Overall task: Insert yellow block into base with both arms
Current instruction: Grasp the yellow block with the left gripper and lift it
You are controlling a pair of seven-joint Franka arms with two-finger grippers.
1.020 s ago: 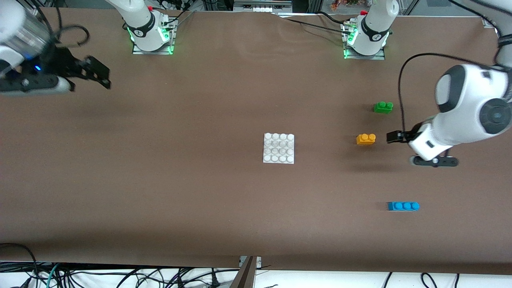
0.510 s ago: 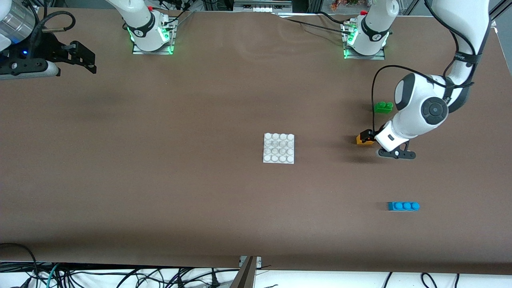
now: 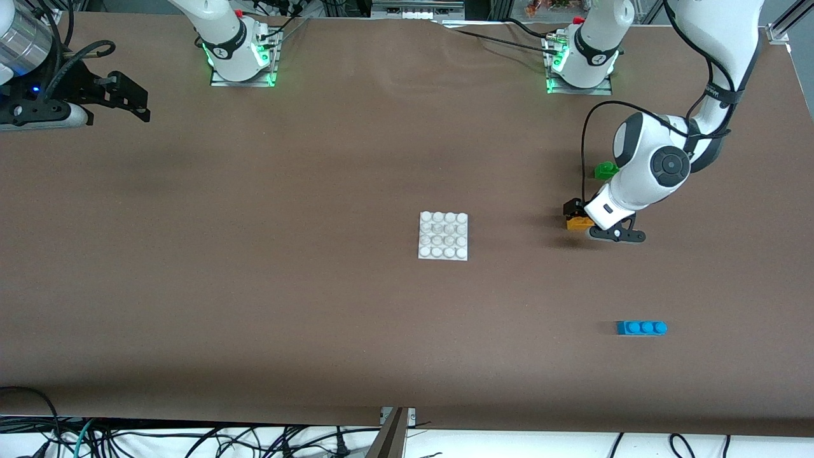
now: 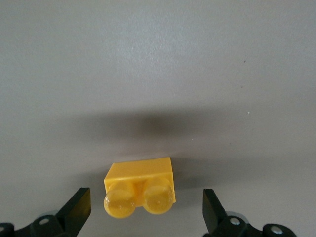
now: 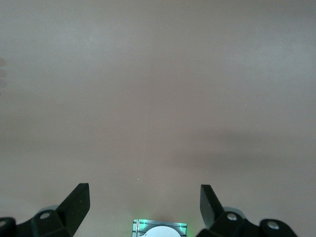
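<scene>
While the right arm waits at its own end of the table, the right gripper (image 3: pixel 137 102) hangs above bare brown tabletop (image 3: pixel 286 191), its two black fingers (image 5: pixel 78 200) spread wide with nothing between them. The base (image 3: pixel 443 235), a flat white square plate with a four-by-four grid of round studs, lies on the tabletop near the middle, well apart from both grippers. Toward the left arm's end sits the yellow block (image 3: pixel 577 222), a small orange-yellow brick with a smooth rectangular body and two glossy round studs on top, resting flat on the table. The left gripper (image 3: pixel 575 211) is down directly over it; in the left wrist view its fingers (image 4: pixel 79 207) stand apart on either side of the yellow block (image 4: pixel 139 190), with a clear gap between each and the brick, so nothing is gripped. A green brick (image 3: pixel 604 170), partly hidden by the left arm, lies farther from the front camera than the yellow block, and a blue three-stud brick (image 3: pixel 641 327) lies nearer to it.
</scene>
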